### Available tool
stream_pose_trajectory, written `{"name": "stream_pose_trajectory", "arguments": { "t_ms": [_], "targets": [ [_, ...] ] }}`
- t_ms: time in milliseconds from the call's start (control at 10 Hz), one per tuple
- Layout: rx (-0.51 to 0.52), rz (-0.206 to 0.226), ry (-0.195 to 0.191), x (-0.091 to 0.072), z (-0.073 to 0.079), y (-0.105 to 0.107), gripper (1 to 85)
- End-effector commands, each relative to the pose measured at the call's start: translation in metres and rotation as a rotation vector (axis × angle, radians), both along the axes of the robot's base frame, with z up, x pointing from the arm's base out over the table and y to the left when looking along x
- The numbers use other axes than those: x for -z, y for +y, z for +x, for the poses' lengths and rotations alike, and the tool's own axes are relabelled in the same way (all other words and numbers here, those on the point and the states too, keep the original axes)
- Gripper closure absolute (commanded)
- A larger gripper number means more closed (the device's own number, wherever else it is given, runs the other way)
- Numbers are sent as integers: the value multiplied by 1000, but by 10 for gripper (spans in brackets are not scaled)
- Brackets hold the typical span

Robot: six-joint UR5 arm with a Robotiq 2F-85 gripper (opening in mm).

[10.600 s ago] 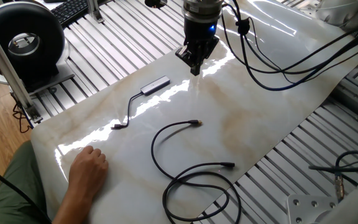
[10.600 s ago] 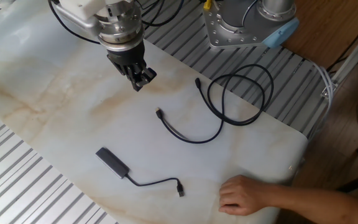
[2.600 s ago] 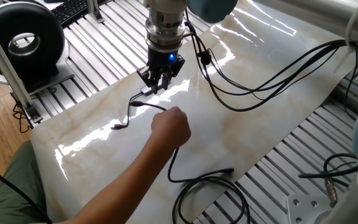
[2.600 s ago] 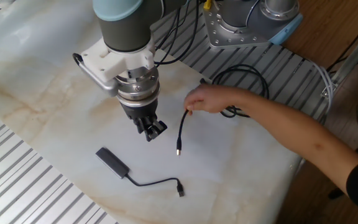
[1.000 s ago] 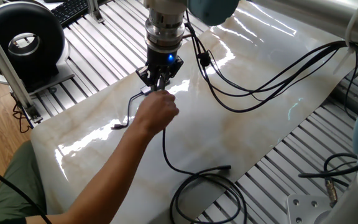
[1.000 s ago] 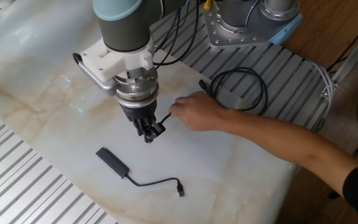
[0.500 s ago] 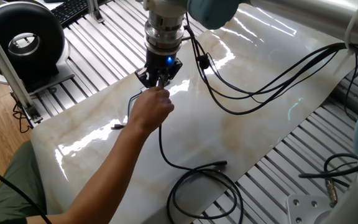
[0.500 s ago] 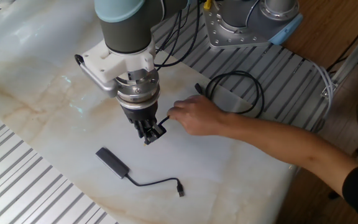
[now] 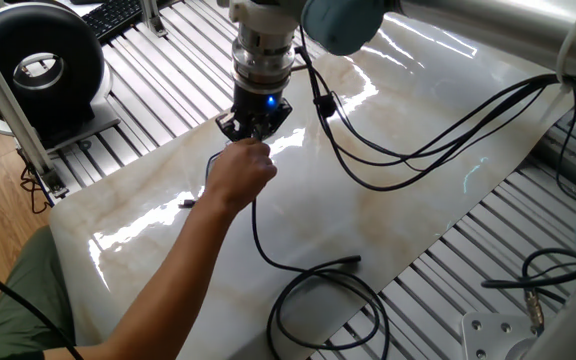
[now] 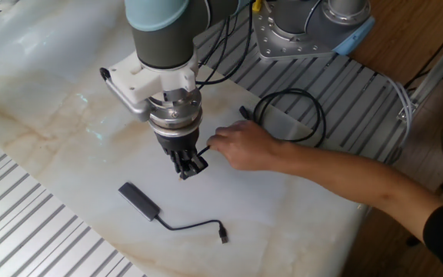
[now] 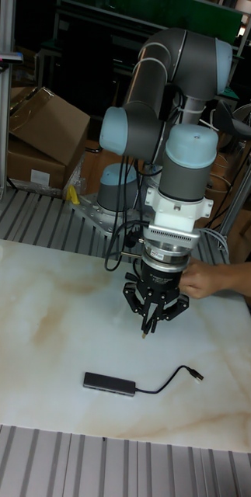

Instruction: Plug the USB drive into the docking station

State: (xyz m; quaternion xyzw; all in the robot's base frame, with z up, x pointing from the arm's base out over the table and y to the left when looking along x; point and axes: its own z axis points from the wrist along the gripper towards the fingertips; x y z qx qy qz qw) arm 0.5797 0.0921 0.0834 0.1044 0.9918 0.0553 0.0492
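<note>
My gripper (image 10: 189, 168) (image 9: 251, 133) (image 11: 148, 320) points straight down a little above the marble top, its fingers drawn together on the USB plug (image 11: 145, 333), whose tip pokes out below them. A person's hand (image 10: 241, 146) (image 9: 238, 175) still holds the plug's black cable (image 9: 258, 235) right beside the fingers. The docking station (image 10: 137, 198) (image 11: 109, 383) lies flat on the marble in front of and below the gripper, apart from it, with its short tail (image 10: 194, 226) curling away. In one fixed view the hand hides most of the grey bar.
The long cable loops (image 10: 294, 115) near the robot base (image 10: 306, 27). The person's forearm (image 10: 360, 185) crosses the marble from the side. A round black device (image 9: 43, 65) stands on the slatted frame. Cardboard boxes (image 11: 32, 132) sit behind the table.
The person lifted the plug off the marble and brought it to my fingers, which now hold it. Over the last second the hand and gripper have barely shifted.
</note>
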Motion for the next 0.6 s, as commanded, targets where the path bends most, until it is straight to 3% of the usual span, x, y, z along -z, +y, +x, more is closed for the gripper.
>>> {"name": "stream_pose_trajectory", "arguments": {
  "t_ms": [0,300,500],
  "targets": [
    [32,-10,-9,1,1,-2,627],
    [73,-2,-18,2,4,0,620],
    [81,3,16,4,-6,1,620]
  ]
}}
